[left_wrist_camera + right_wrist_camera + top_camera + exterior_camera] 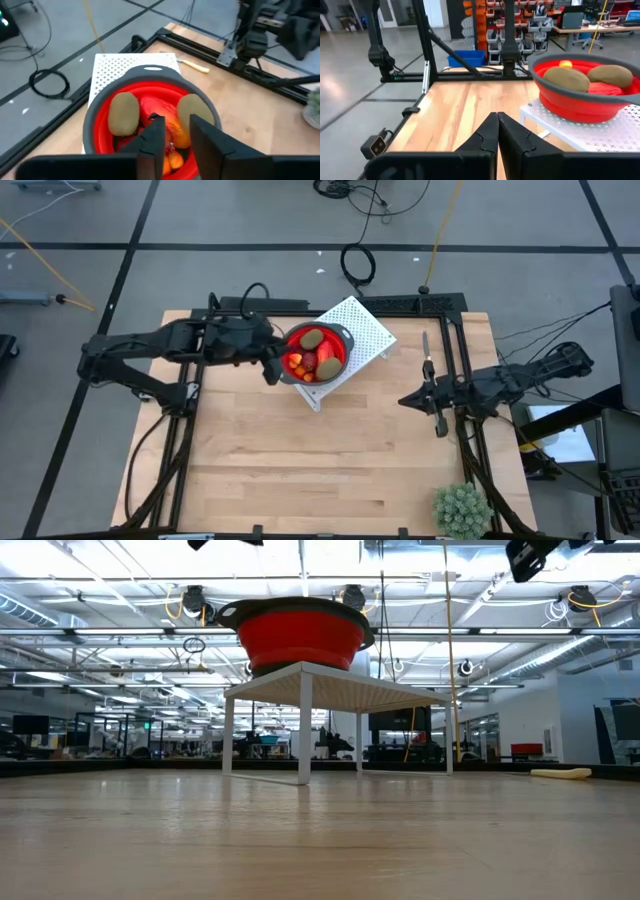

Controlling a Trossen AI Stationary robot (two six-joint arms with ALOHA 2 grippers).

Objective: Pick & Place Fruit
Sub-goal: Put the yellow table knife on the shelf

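The fruit (314,356) lies piled inside a round red bowl (338,362) with a grey rim, and the bowl stands on a small white perforated stand (366,328) toward the far middle of the wooden table (300,470). In the left wrist view two brown-green ovals (123,113) with a dull, faintly fuzzy skin sit side by side on top of the pile, a glossy red-orange piece (159,111) lies between them, and small smooth orange bits (174,160) show lower down. The bowl's wall looks soft and slightly ribbed (like moulded silicone), while the stand is a flat sheet dotted with fine holes, carried on thin white legs.

The left gripper (271,367) hangs at the bowl's left edge — its two dark, blocky fingers (151,145) stand a little apart over the near rim, with a narrow gap between them and nothing held.

The right gripper (437,420) rests well apart from the bowl, over the table's right side; its wedge-shaped fingers (485,137) meet tip to tip, empty. A spiky green plant (462,509) sits at the table's near right corner, and a small pale-handled tool (425,348) lies on the boards near the far right — flat and slim.
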